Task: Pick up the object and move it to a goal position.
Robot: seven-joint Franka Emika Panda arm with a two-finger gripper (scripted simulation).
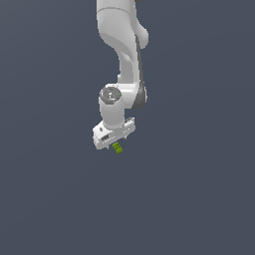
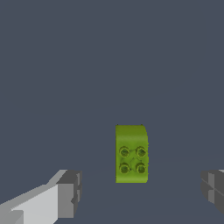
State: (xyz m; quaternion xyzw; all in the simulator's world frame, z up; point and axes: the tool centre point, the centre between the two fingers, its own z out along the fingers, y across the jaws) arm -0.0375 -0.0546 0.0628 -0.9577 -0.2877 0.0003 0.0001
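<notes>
Right under the wrist is where the object (image 2: 131, 154) sits, a tiny lime-green block with four darker studs on top, lying flat on the plain grey table (image 1: 55, 199). From the exterior view I can see it (image 1: 118, 148) poking out just below the white pincer (image 1: 114, 136), slightly toward that view's right, and it's way smaller than the hand above it.

Pincer is spread wide, nothing in it. In the wrist view the two grey fingers (image 2: 70, 192) stand well apart on either side, and the block lies between them but not centred: it looks closer to one finger's side than the other, so I'd guess a small sideways nudge helps before I drop.

What matters for the grab: the block's long axis runs across the line joining the fingers, so closing should pinch its short width. That's the good orientation, no wrist twist needed as far as I can judge.

How high I am above it is hard to tell. No goal marker shows in either view.
</notes>
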